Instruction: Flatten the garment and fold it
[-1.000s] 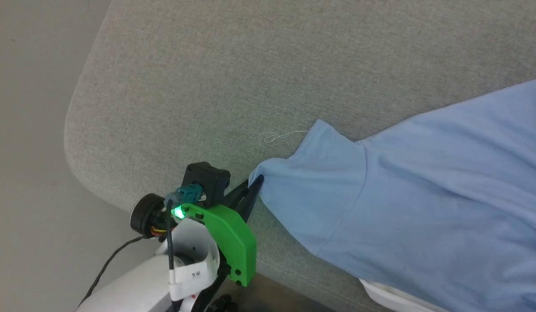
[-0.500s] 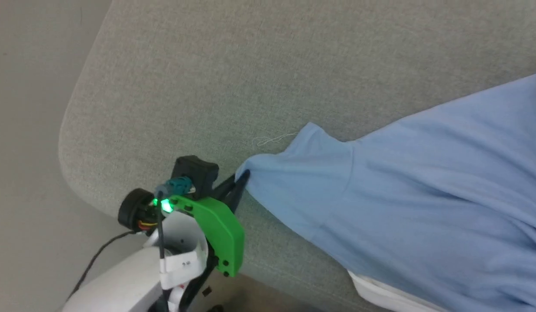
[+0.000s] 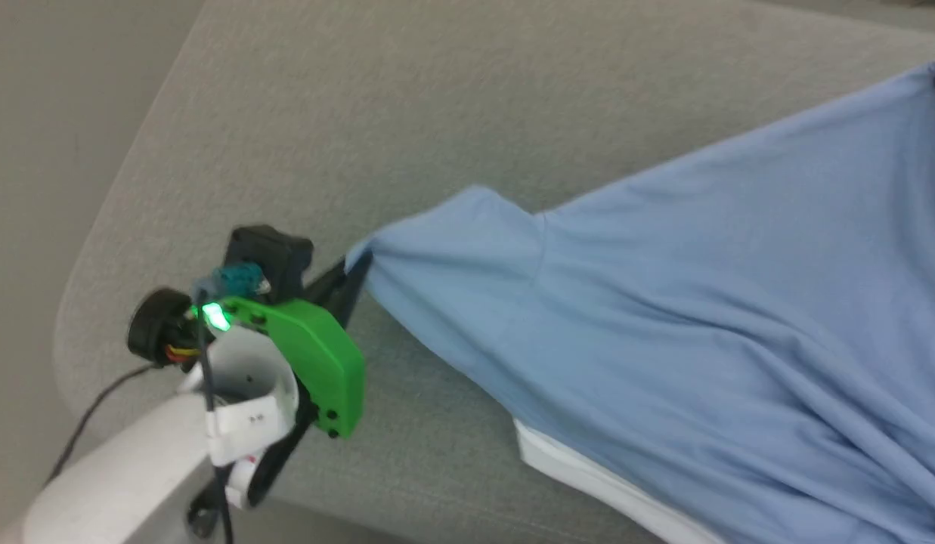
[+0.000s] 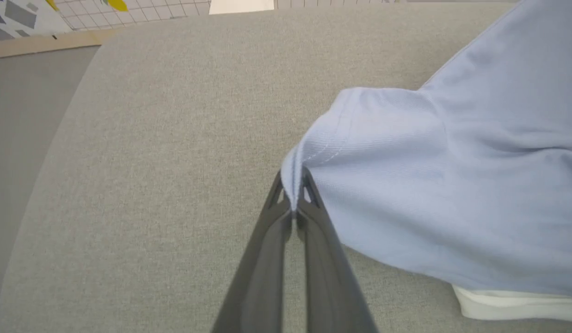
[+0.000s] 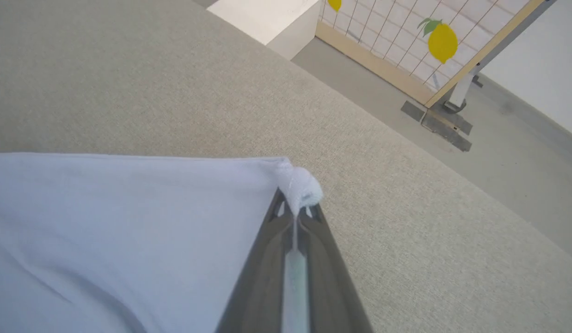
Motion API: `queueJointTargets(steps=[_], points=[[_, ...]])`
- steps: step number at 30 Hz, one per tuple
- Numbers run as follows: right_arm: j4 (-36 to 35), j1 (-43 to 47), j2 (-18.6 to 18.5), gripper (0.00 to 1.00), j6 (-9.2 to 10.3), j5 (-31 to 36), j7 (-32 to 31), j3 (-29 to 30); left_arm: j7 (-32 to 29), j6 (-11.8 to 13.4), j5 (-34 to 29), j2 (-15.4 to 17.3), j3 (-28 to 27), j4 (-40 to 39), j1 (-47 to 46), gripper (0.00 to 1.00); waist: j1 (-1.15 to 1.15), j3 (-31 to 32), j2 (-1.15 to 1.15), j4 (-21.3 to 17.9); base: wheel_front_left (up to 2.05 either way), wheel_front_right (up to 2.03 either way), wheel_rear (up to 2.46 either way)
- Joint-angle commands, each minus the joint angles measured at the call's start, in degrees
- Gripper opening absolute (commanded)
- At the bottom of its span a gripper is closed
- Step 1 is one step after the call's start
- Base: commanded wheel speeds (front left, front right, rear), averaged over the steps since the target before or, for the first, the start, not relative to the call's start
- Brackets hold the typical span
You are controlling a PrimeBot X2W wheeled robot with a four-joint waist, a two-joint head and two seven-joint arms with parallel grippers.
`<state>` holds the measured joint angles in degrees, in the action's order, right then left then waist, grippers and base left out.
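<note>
The garment [image 3: 664,317], a light blue short-sleeved shirt, lies across the grey padded surface [image 3: 361,113], and a separate white item sticks out from under it near the near edge. My left gripper [image 3: 359,262] is shut on the hem of a sleeve [image 4: 359,138], the cloth pinched between the fingertips [image 4: 292,194]. In the right wrist view my right gripper [image 5: 295,203] is shut on a bunched corner of the garment [image 5: 300,187], and the fabric [image 5: 105,222] stretches away to the left.
The padded surface has a rounded corner [image 3: 82,317] at the left with grey floor [image 3: 44,113] beyond it. A white box [image 5: 267,18] and a gridded screen with a lemon picture [image 5: 440,41] stand on the floor past the far edge.
The head camera has shifted. My left gripper has lifted the sleeve. The right gripper has shut on the corner.
</note>
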<state>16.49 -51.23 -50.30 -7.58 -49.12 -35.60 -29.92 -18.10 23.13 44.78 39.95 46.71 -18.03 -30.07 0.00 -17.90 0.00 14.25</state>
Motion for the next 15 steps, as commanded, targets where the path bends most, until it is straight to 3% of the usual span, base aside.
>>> queueJointTargets(steps=[1, 15], points=[[-0.8, -0.6, -0.5, 0.00, 0.09, -0.9, 1.6, -0.1, 0.2, -0.2, -0.1, 0.8, -0.9, -0.4, -1.7, 0.00, 0.00, 5.3, 0.00, -5.0, 0.00, 0.00, 0.00], [-11.4, 1.5, -1.9, 0.00, 0.09, -5.4, 12.8, 4.1, 4.8, -0.2, 0.3, 8.0, -12.9, -3.7, -9.3, 0.00, 0.00, 13.8, 0.00, -13.1, 0.00, 0.00, 0.00]])
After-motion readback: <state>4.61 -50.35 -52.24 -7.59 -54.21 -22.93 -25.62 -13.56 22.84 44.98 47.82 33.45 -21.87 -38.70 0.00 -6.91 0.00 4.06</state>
